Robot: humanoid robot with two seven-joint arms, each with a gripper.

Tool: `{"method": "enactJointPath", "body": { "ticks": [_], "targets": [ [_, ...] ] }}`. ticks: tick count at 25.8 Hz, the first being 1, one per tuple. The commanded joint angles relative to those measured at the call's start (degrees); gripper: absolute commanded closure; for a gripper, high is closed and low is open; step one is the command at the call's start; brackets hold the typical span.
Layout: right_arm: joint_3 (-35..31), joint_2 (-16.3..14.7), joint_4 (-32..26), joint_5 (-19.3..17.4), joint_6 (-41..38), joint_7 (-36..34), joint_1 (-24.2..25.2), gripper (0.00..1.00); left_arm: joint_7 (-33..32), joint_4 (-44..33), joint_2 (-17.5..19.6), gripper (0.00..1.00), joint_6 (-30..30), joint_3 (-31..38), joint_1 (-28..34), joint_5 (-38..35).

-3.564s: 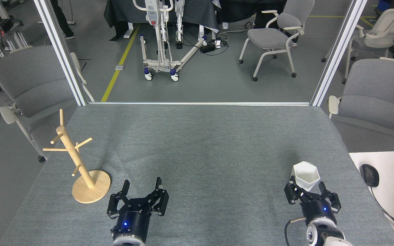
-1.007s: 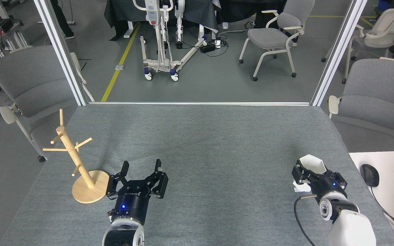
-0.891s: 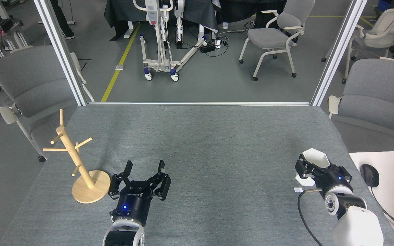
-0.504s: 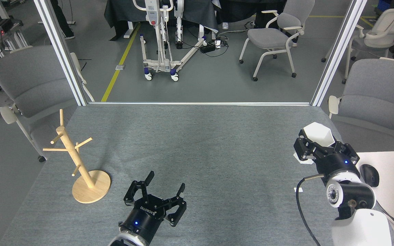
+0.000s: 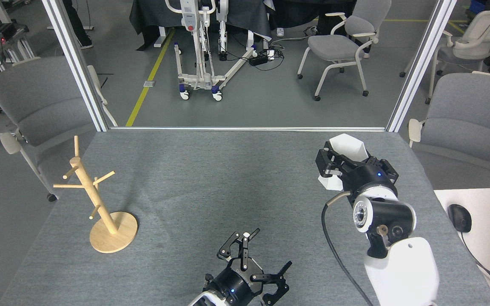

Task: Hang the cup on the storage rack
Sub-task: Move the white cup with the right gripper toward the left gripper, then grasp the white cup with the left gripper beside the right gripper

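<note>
A white faceted cup (image 5: pixel 346 149) is held up above the table at the right, tilted, with my right gripper (image 5: pixel 347 163) shut on it. Its lower part shows below the fingers. At the table's left side stands the wooden storage rack (image 5: pixel 94 199), a slim pole with angled pegs on a round base, far from the cup. My left gripper (image 5: pixel 260 263) is low at the front centre, open, with nothing between its fingers.
The grey table (image 5: pixel 228 178) ends at a metal frame at the back. Grey chairs stand at the left (image 5: pixel 36 106) and right (image 5: pixel 470 114). A white desk with a mouse (image 5: pixel 459 217) and keyboard adjoins the right edge.
My right gripper closed on the cup, lifted it off the table and carried it up and to the left. My left gripper moved right and toward the front edge, staying open.
</note>
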Motion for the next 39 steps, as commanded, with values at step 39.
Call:
{"method": "enactJointPath", "body": {
  "ticks": [39],
  "targets": [
    [22.49, 5.46, 6.06, 11.43, 18.55, 6.12, -1.41, 0.98, -20.43, 11.43, 1.07, 0.01, -11.47, -0.03, -21.97, 29.05]
  ]
}}
